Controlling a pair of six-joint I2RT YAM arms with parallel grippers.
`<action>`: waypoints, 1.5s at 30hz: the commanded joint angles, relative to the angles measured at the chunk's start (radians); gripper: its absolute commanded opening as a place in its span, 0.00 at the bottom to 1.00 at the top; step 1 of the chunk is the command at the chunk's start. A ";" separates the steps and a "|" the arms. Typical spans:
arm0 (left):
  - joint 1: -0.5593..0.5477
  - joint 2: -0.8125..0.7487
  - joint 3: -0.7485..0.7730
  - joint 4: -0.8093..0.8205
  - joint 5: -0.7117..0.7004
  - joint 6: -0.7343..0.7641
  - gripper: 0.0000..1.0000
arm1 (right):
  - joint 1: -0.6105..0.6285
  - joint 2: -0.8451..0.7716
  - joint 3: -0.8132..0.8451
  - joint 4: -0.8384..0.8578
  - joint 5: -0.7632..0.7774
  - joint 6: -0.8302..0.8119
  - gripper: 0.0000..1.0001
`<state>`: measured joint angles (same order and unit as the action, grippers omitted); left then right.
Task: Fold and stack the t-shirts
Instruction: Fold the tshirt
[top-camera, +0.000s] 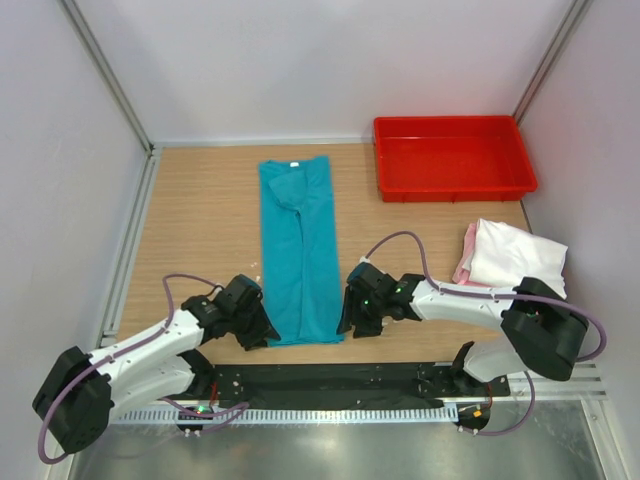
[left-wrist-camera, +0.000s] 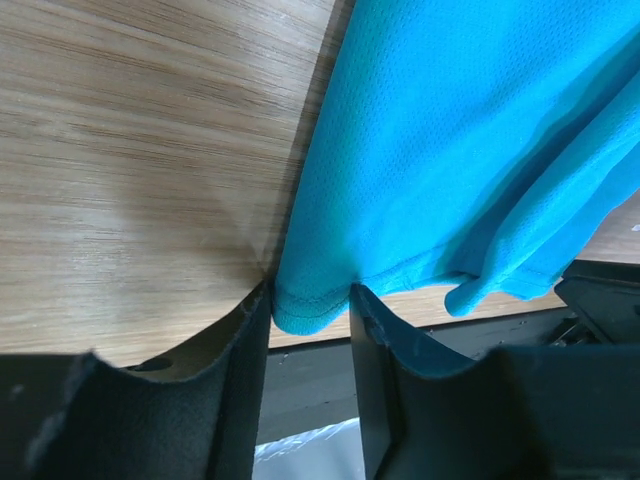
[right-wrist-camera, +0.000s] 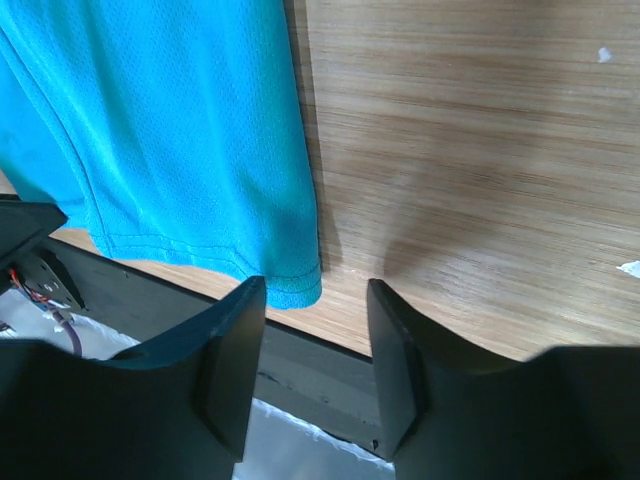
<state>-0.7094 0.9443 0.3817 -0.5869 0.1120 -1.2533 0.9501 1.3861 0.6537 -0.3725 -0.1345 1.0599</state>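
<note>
The teal t-shirt lies flat on the wooden table as a long narrow strip, white neck label at the far end. My left gripper is at its near left hem corner. In the left wrist view that corner sits between the parted fingertips and touches both. My right gripper is open at the near right hem corner, which lies beside its left finger. Folded white and pink t-shirts are stacked at the right. No green one shows.
A red plastic tray stands at the back right. The table's near edge and a black base plate lie just below the hem. White walls enclose the table on three sides.
</note>
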 joint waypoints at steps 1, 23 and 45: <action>-0.009 -0.001 -0.030 0.038 -0.015 -0.012 0.38 | 0.006 0.002 0.003 0.040 -0.005 0.023 0.49; -0.009 0.062 -0.003 -0.053 -0.043 0.037 0.00 | 0.021 0.074 0.006 0.069 -0.050 0.025 0.01; 0.313 0.419 0.695 -0.315 -0.078 0.417 0.00 | -0.312 0.309 0.628 -0.239 -0.162 -0.288 0.01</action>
<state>-0.4320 1.3140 0.9703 -0.8837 0.0380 -0.9512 0.6758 1.6390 1.1820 -0.5518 -0.2607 0.8585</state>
